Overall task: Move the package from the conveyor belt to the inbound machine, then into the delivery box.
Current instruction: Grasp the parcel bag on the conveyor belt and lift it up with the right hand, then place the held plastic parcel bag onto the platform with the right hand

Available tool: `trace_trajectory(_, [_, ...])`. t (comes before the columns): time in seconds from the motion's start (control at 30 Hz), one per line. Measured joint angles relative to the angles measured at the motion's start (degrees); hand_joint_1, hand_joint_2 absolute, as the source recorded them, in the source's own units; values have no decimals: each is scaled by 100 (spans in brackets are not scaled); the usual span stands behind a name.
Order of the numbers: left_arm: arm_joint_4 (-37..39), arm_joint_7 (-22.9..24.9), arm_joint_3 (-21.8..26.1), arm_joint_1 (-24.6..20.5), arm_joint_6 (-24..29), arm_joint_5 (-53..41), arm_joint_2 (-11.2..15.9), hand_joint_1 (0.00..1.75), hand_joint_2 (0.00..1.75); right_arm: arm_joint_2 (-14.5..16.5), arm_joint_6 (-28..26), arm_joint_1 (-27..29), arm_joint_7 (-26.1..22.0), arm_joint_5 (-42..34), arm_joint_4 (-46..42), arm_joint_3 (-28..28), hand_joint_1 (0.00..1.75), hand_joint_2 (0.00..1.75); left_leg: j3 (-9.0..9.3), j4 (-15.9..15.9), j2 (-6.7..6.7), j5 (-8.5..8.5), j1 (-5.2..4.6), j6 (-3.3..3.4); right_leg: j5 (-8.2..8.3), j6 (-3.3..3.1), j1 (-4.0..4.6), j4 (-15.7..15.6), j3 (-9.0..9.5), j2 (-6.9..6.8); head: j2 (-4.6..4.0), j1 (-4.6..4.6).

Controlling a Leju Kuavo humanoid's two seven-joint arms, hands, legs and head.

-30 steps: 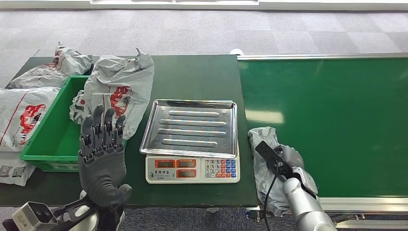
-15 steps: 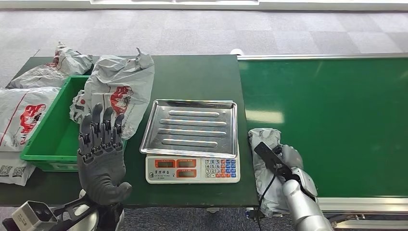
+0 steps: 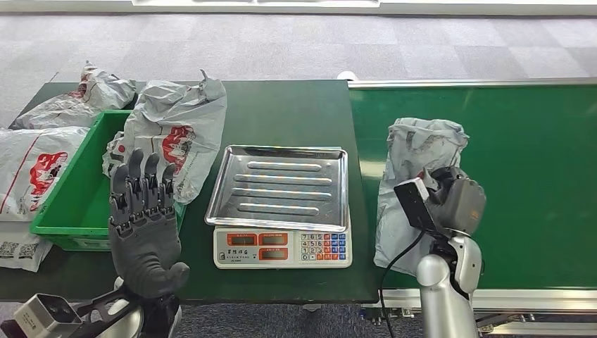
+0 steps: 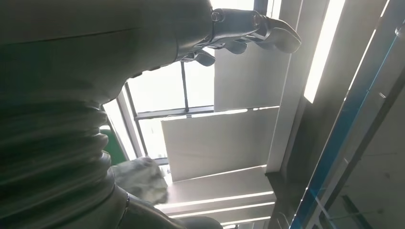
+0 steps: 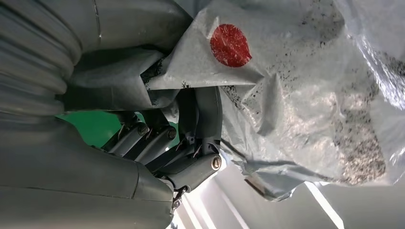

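My right hand (image 3: 457, 201) grips a grey plastic package (image 3: 415, 172) and holds it up over the left end of the green conveyor belt (image 3: 507, 148). In the right wrist view the dark fingers (image 5: 191, 138) clamp a fold of the package (image 5: 305, 95), which carries a red round sticker. The scale with a steel tray (image 3: 280, 182) stands on the dark green table, left of the package. My left hand (image 3: 144, 225) is raised in front of the green box (image 3: 70, 190), fingers straight and apart, holding nothing. The left wrist view has that hand (image 4: 95, 57) against ceiling lights.
A grey package with red print (image 3: 176, 134) lies over the green box's right wall. More packages (image 3: 32, 165) lie at the table's left end. The table's front edge (image 3: 281, 292) runs close below the scale's keypad.
My right hand has lifted the package off the belt, from low by the near edge to upright and higher. The left hand has barely shifted.
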Motion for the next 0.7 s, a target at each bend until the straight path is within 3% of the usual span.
trace_trajectory(0.27, [118,3,-45,-75,59,31,0,0,175,307,-710,541,-7,189,-1756,24,175,175,1,0,1,-7,0,2,-4,3,1,0,0,2,0,1])
trace_trajectory(0.47, [158,3,-54,-103,61,31,0,0,175,373,-776,665,-9,212,-2151,32,175,175,3,0,3,-6,0,2,-3,3,0,0,1,1,0,1])
trace_trajectory(0.7, [198,3,-136,-179,95,86,0,0,175,407,-1357,561,-170,179,-2217,233,175,175,1,0,6,-5,1,1,-2,2,1,0,3,5,0,1])
